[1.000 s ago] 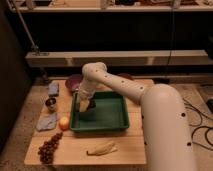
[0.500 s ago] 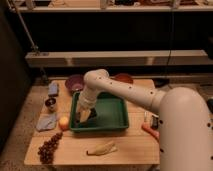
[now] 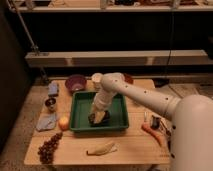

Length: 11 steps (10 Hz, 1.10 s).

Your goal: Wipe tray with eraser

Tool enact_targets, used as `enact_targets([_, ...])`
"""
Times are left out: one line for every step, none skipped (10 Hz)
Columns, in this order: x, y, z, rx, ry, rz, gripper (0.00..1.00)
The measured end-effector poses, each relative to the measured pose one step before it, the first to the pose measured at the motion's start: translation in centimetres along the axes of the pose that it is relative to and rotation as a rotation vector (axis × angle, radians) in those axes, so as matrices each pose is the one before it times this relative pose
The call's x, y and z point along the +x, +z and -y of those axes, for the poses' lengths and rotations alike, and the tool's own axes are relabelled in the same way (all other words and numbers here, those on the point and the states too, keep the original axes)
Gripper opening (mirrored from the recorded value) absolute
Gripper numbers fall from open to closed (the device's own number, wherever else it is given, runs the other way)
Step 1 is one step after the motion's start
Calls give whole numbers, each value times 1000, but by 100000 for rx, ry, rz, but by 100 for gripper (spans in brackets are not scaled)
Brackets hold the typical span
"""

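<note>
Looking across a wooden table [image 3: 140, 151] from beside the robot, with its white arm [image 3: 150, 100] crowding the lower right corner. Shows, nearest the front edge, a pale banana [image 3: 101, 148] and, to the left, a bunch of dark grapes [image 3: 49, 146]. Finds a carrot [image 3: 152, 133] near the right edge, just beside a small item too blurred to name.

Moves inward to the green tray [image 3: 116, 111] at the table's middle, with a round orange-coloured fruit [image 3: 63, 123] just beside its left wall and a crumpled blue-grey cloth [image 3: 46, 121] further left. Places the gripper [image 3: 98, 118] low inside the tray, close to the front wall and left of centre, seemingly pinching a dark block, taken to be the eraser [image 3: 93, 120]. Cannot confirm whether the eraser touches the tray floor or hovers just above it.

Judges the wiping as under way, not finished: eraser gripped and down in the tray, yet no streak or cleaned patch to mark how much floor is covered, so the right half and back corners probably remain.

Continues left of the tray to a small dark cup [image 3: 50, 104] and a blue block [image 3: 53, 88], then behind it to a purple bowl [image 3: 76, 83], a white cup [image 3: 96, 79] and a reddish bowl [image 3: 128, 78] half hidden by the arm. Ends at a long grey shelf [image 3: 125, 59] in dim light.

Leaves unclear a yellowish patch at the gripper's tip, merging with the eraser.
</note>
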Motion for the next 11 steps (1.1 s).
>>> enact_targets([1343, -247, 1322, 925, 2391, -1156, 0])
enact_targets([1201, -401, 1501, 730, 2232, -1367, 0])
enact_targets([1121, -558, 1893, 1118, 2087, -1471, 0])
enact_targets([204, -425, 1845, 1551, 706, -826, 0])
enact_targets([-315, -222, 1137, 652, -287, -373, 0])
enact_targets([-1241, -66, 1343, 540, -1389, -28, 0])
enact_targets([-1171, 222, 426, -152, -1451, 15, 0])
enact_targets([-1664, 342, 244, -404, -1825, 239, 0])
enact_targets([-2759, 866, -133, -855, -3027, 643, 0])
enact_targets([-1720, 471, -627, -520, -2001, 522, 0])
enact_targets([-1407, 498, -1209, -982, -1962, 593, 0])
